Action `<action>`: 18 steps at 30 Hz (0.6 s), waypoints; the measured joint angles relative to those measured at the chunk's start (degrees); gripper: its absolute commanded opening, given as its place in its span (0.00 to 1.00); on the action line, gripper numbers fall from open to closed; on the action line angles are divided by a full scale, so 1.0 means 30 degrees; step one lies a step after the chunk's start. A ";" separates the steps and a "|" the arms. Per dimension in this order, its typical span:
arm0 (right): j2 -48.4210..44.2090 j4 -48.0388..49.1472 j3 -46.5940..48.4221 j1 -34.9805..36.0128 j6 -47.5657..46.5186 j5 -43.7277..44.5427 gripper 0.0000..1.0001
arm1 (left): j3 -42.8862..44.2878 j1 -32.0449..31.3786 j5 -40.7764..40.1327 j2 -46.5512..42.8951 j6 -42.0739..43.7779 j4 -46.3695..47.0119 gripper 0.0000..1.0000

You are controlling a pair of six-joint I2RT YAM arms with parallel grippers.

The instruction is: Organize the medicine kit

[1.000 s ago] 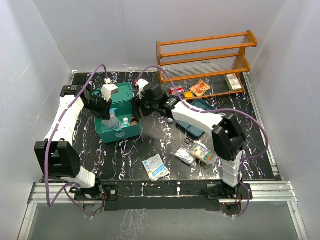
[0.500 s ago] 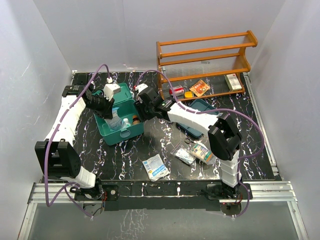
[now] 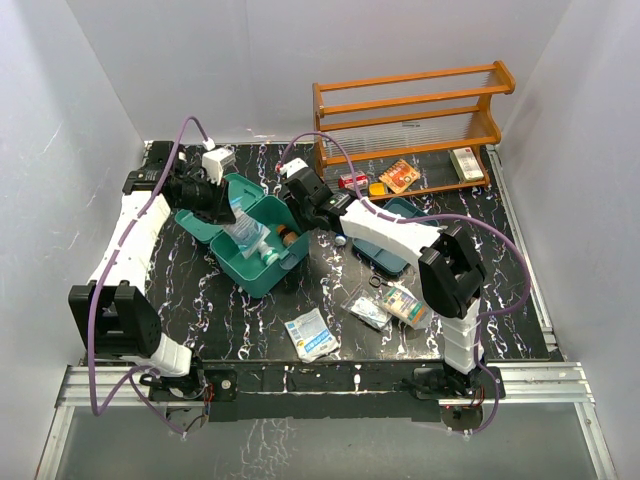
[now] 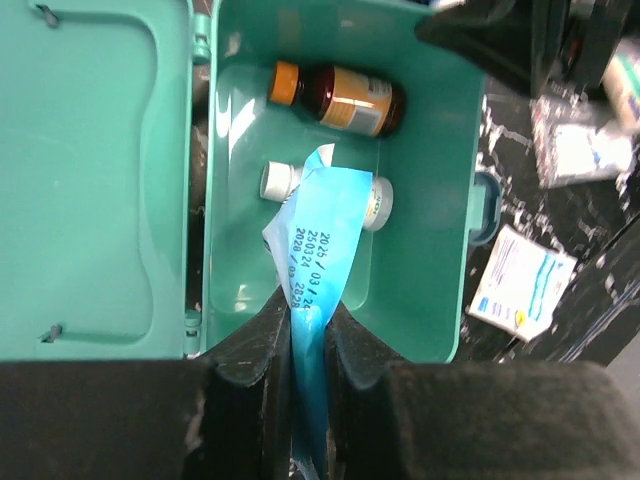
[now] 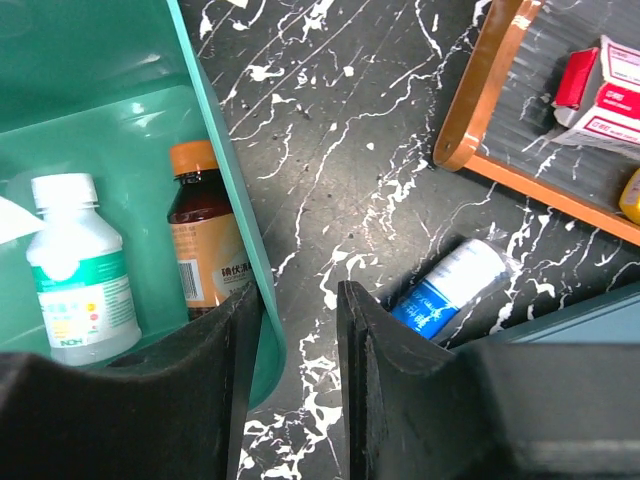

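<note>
Black marble-patterned table (image 3: 330, 290) carries everything, white walls behind; since a second ago the medicine kit (image 3: 255, 280) has slid nearer and swung round, and the right gripper (image 5: 300, 297) has narrowed its jaws astride the kit's side wall, one finger inside, one outside; a strip of table shows between wall and outer finger, so the jaws stand apart, not yet pinching. I judge this steadies the kit for loading. The left gripper (image 4: 308, 315) is clamped on a blue packet (image 4: 325, 230), thin, glossy, creased, with a printed date, hanging directly below its fingers over the open kit. Beneath lie a white plastic bottle (image 5: 80, 270) and a brown glass-like bottle (image 5: 200, 240) with an orange cap; the smooth moulded lid (image 4: 95, 170) lies flat beside the left gripper; a blue tube (image 5: 450, 285) rests beyond the right gripper's outer finger.
</note>
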 measured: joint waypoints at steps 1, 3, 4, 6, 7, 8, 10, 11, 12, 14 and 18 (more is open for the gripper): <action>0.0000 -0.0015 0.0000 -0.0015 -0.0117 0.0153 0.33 | -0.0168 0.0000 0.0131 -0.0131 -0.0692 0.0510 0.12; 0.0000 -0.0036 0.0000 -0.0022 -0.0270 0.0372 0.34 | -0.0437 -0.0007 0.0138 -0.0401 -0.1763 0.1239 0.12; 0.0000 -0.0036 0.0000 -0.0022 -0.0291 0.0423 0.34 | -0.0576 -0.0007 0.0102 -0.0576 -0.2288 0.1545 0.13; 0.0000 -0.0036 0.0000 -0.0022 -0.0350 0.0430 0.37 | -0.0874 -0.0051 -0.0117 -0.0947 -0.3322 0.2157 0.14; 0.0000 -0.0036 0.0000 -0.0022 -0.0350 0.0415 0.38 | -0.0969 -0.0080 -0.0233 -0.1100 -0.3694 0.2295 0.16; -0.0007 -0.0036 0.0000 -0.0029 -0.0342 0.0408 0.40 | -0.1122 -0.0146 -0.0423 -0.1311 -0.4058 0.2499 0.16; -0.0029 -0.0044 0.0000 -0.0080 -0.0291 0.0335 0.45 | -0.1311 -0.0306 -0.0845 -0.1661 -0.4605 0.2586 0.17; -0.0051 -0.0044 0.0000 -0.0138 -0.0226 0.0255 0.47 | -0.1413 -0.0437 -0.1027 -0.1800 -0.4787 0.2586 0.18; -0.0095 -0.0044 0.0000 -0.0189 -0.0175 0.0175 0.50 | -0.1486 -0.0568 -0.1144 -0.1880 -0.4918 0.2565 0.18; -0.0262 -0.0044 0.0000 -0.0321 -0.0022 -0.0066 0.53 | -0.1770 -0.0882 -0.1326 -0.1982 -0.5151 0.2565 0.18; -0.0962 -0.0036 0.0000 -0.0605 0.0503 -0.0634 0.54 | -0.2433 -0.1443 -0.1413 -0.1989 -0.5836 0.2543 0.17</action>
